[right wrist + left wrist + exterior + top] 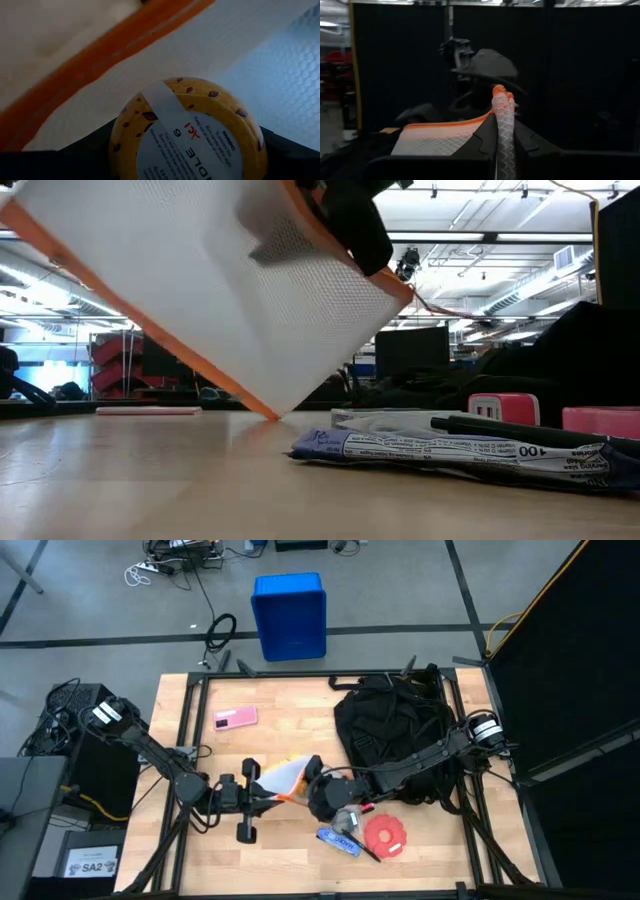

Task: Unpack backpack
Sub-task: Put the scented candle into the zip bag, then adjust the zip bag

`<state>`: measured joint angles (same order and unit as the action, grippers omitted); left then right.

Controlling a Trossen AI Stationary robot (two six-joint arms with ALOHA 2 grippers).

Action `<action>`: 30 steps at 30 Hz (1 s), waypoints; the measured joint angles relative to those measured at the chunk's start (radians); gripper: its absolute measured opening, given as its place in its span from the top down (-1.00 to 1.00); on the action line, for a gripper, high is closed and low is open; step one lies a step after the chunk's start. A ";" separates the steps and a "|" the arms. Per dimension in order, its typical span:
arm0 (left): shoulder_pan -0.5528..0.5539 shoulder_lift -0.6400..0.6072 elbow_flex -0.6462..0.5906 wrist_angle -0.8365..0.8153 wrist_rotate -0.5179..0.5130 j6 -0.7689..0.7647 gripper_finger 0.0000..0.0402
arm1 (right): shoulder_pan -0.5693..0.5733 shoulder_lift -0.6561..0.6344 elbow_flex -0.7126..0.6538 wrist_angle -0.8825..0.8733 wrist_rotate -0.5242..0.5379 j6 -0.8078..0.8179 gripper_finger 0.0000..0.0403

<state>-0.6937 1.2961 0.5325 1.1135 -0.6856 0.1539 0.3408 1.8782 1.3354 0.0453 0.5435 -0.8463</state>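
**Operator:** What are you seeing at the table centre?

**Guide:** You are holding a white mesh pouch (283, 776) with orange trim between both arms. The left gripper (262, 792) is clamping the pouch's edge. The right gripper (322, 792) is pinching a yellow round container (186, 131), just at the pouch's 3 o'clock side.

**Operator:** And the backpack?

**Guide:** The backpack (395, 735) is lying at 2 o'clock from the pouch, well apart from the pink phone (235, 718) at 11 o'clock. You are likely putting the container in: keep the left grip steady and release the container inside the pouch.
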 joint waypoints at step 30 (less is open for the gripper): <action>0.022 0.000 0.114 -0.175 0.007 -0.002 1.00 | -0.043 0.000 0.000 0.037 -0.076 0.043 -0.50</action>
<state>-0.6720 1.2961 0.6464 0.9386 -0.6784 0.1524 0.2977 1.8782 1.3354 0.0819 0.4673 -0.8038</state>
